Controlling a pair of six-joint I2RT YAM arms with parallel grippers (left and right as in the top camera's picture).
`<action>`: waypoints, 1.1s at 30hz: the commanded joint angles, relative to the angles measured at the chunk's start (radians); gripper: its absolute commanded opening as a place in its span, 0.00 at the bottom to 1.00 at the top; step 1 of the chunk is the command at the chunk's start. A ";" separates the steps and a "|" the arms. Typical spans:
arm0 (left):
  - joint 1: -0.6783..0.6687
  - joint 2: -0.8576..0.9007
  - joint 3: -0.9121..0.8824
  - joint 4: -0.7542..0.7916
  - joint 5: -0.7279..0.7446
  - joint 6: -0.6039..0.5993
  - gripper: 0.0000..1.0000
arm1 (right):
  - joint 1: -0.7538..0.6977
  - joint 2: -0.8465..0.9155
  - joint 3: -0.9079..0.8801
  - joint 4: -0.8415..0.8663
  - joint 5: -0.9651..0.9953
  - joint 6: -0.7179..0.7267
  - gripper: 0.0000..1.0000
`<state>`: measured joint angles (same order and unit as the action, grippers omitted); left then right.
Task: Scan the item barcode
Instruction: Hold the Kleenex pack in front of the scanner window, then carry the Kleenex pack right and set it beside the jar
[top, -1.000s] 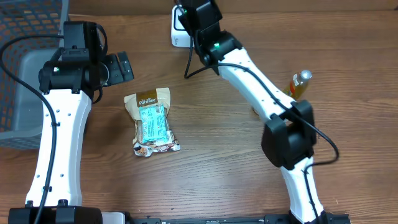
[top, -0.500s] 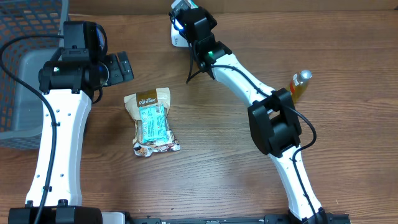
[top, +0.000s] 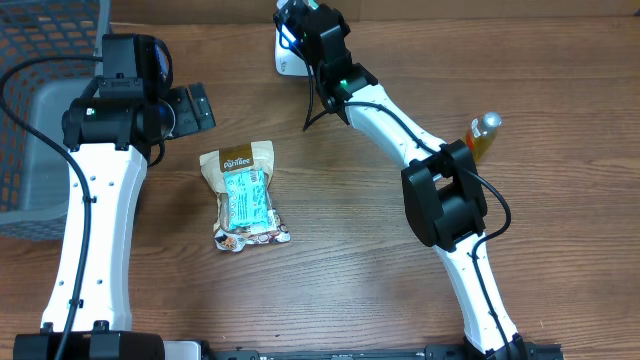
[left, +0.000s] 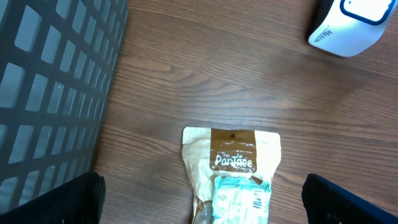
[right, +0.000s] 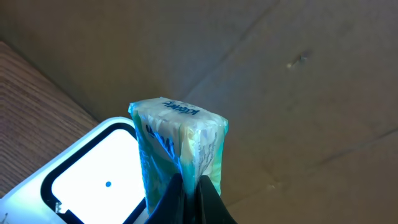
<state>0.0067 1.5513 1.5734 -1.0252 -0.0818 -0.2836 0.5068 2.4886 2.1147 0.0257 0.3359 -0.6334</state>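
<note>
With the right gripper (right: 186, 198), pinching a small soft packet in pale green and blue plastic wrap (right: 178, 140) by its lower edge, black fingers (right: 214, 202) pressed almost together on it, the packet standing up from them. Just past the packet and to its left, facing a white plastic barcode scanner with a dark-rimmed bright window (right: 87, 183); cannot tell whether touching the scanner or only close beside it. Beyond both, a plain brown cardboard wall (right: 280, 74).

With the left gripper (left: 205, 202), hanging spread wide over the brown wood-grain table (left: 217, 74), black fingertips (left: 62, 199) at the lower corners of its view, gripping nothing. Directly below, between them, lying flat: a tan and brown paper snack pouch with a teal label (left: 233, 165). Left of that, the wall of a grey plastic mesh basket (left: 50, 93). Farther off, at upper right of that view, the white scanner on the far side of the table.

From overhead, well apart from all this near the right edge, standing upright: a small amber bottle with a silver cap (top: 482, 135)
</note>
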 joint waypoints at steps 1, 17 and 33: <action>-0.001 0.003 0.011 0.001 0.005 0.018 1.00 | 0.006 0.042 0.016 0.003 -0.017 -0.004 0.04; -0.001 0.003 0.011 0.001 0.005 0.018 0.99 | 0.076 -0.172 0.018 -0.115 0.300 -0.003 0.04; -0.001 0.003 0.011 0.001 0.005 0.018 1.00 | 0.044 -0.451 -0.005 -1.418 0.018 0.956 0.04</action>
<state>0.0067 1.5513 1.5734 -1.0256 -0.0818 -0.2836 0.5865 2.0167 2.1326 -1.3186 0.4786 0.0780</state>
